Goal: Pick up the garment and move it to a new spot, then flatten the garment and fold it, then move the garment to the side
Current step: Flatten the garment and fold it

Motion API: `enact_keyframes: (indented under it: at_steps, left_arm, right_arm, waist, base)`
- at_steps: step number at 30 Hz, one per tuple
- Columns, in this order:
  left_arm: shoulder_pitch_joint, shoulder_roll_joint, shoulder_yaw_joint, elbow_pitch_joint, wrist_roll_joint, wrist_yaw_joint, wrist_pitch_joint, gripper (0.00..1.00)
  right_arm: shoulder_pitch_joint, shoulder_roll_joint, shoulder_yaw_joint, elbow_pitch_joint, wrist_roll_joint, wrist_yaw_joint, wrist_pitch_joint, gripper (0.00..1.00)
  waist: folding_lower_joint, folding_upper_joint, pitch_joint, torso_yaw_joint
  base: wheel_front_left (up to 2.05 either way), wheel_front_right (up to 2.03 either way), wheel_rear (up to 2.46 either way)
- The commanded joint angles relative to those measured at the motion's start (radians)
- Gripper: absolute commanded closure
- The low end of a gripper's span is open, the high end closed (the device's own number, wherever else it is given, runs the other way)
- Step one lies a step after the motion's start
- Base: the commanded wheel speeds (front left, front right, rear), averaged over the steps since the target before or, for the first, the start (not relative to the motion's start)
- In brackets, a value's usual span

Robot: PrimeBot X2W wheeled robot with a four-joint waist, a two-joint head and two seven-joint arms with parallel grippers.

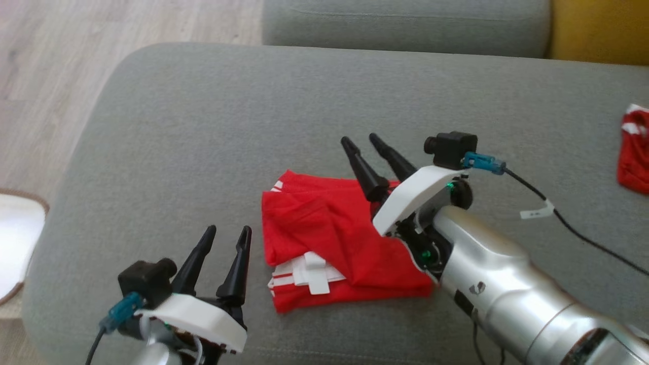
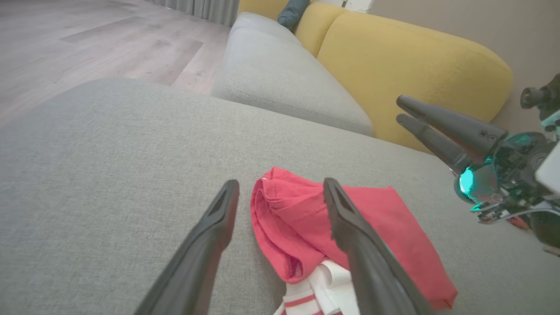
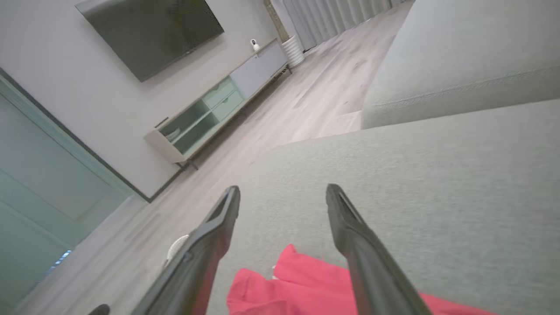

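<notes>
Garment [image 1: 324, 228]: red with white striped trim, lying bunched and partly folded on the grey sofa cushion [image 1: 203, 126]. It sits just to the right of the left end effector [image 1: 228, 229] and beneath the base of the right end effector [image 1: 361, 139]. Its fingertips reach past the cloth's far edge. Left end effector: jaws wide apart, nothing between them, holding nothing. Right end effector: jaws also parted and empty. In the left wrist view its fingers [image 2: 442, 122] stand raised off the cushion, clear of the cloth. In the head view the garment's right portion is hidden under the right wrist housing, so its full outline cannot be established. In the right wrist view only a red edge [image 3: 302, 280] shows low between the fingers, the rest cut off by the bottom of the frame. In the left wrist view the right-hand finger [image 2: 363, 245] covers part of the cloth, and the white trim runs off the bottom edge. What kind of garment it is cannot be determined. A second red piece [image 1: 634, 152] lies well to the right of the right end effector, cut off by the frame.
</notes>
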Motion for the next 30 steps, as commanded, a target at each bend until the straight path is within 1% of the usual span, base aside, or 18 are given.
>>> enact_keyframes:
  at_steps: [1, 6, 7, 8, 9, 11, 12, 13, 18, 24, 26, 30]
  left_arm:
    - [-0.039, 0.012, 0.046, -0.032, -0.002, 0.007, -0.013, 0.00]
    - [-0.043, 0.011, 0.041, -0.031, -0.003, 0.005, -0.014, 0.00]
    - [-0.044, 0.011, 0.040, -0.031, -0.003, 0.004, -0.014, 0.00]
    - [-0.046, 0.010, 0.039, -0.030, -0.003, 0.003, -0.013, 0.00]
    - [-0.048, 0.010, 0.038, -0.029, -0.003, 0.003, -0.013, 0.00]
    - [-0.053, 0.009, 0.040, -0.028, -0.004, 0.005, -0.013, 0.00]
    - [-0.055, 0.009, 0.041, -0.029, -0.004, 0.005, -0.014, 0.00]
    - [-0.056, 0.009, 0.043, -0.029, -0.005, 0.006, -0.014, 0.00]
    - [-0.063, 0.008, 0.046, -0.037, -0.002, 0.012, -0.018, 0.00]
    - [-0.065, 0.011, 0.051, -0.045, 0.000, 0.014, -0.022, 0.00]
    - [-0.067, 0.011, 0.052, -0.045, -0.001, 0.013, -0.024, 0.00]
    - [-0.065, 0.013, 0.055, -0.048, 0.000, 0.015, -0.027, 0.00]
  right_arm:
    - [-0.032, 0.021, -0.013, 0.001, -0.044, 0.007, -0.020, 0.00]
    - [-0.015, 0.021, -0.027, 0.073, -0.155, 0.007, -0.025, 0.00]
    - [-0.008, 0.021, -0.028, 0.084, -0.174, 0.007, -0.026, 0.08]
    - [0.002, 0.021, -0.026, 0.093, -0.190, 0.007, -0.026, 0.40]
    - [0.012, 0.021, -0.022, 0.101, -0.205, 0.007, -0.026, 0.55]
    - [0.033, 0.021, -0.013, 0.113, -0.226, 0.007, -0.026, 0.76]
    - [0.042, 0.021, -0.007, 0.120, -0.236, 0.007, -0.026, 0.91]
    - [0.050, 0.021, 0.001, 0.128, -0.247, 0.007, -0.026, 1.00]
    - [0.088, 0.021, 0.050, 0.152, -0.277, 0.007, -0.026, 1.00]
    - [0.091, 0.021, 0.088, 0.172, -0.300, 0.007, -0.025, 1.00]
    - [0.094, 0.021, 0.113, 0.164, -0.309, 0.007, -0.022, 1.00]
    - [0.106, 0.021, 0.171, 0.106, -0.318, 0.007, -0.012, 1.00]
  waist:
    - [0.0000, 0.0000, -0.003, -0.018]
    - [0.0000, 0.0000, 0.002, -0.030]
    - [0.0000, 0.0000, 0.004, -0.029]
    - [0.0000, 0.0000, 0.005, -0.027]
    - [0.0000, 0.0000, 0.007, -0.023]
    - [0.0000, 0.0000, 0.014, -0.012]
    - [0.0000, 0.0000, 0.016, -0.006]
    - [0.0000, 0.0000, 0.019, 0.000]
    - [0.0000, 0.0000, 0.038, 0.046]
    - [0.0000, 0.0000, 0.052, 0.080]
    - [0.0000, 0.0000, 0.057, 0.092]
    - [0.0000, 0.0000, 0.060, 0.106]
  base:
    - [0.00, 0.00, 0.00]
    - [0.00, 0.00, 0.00]
    - [0.00, 0.00, 0.00]
    - [0.00, 0.00, 0.00]
    - [0.00, 0.00, 0.00]
    - [0.00, 0.00, 0.00]
    - [0.00, 0.00, 0.00]
    - [0.00, 0.00, 0.00]
    - [0.00, 0.00, 0.00]
    - [0.00, 0.00, 0.00]
    - [0.00, 0.00, 0.00]
    - [0.00, 0.00, 0.00]
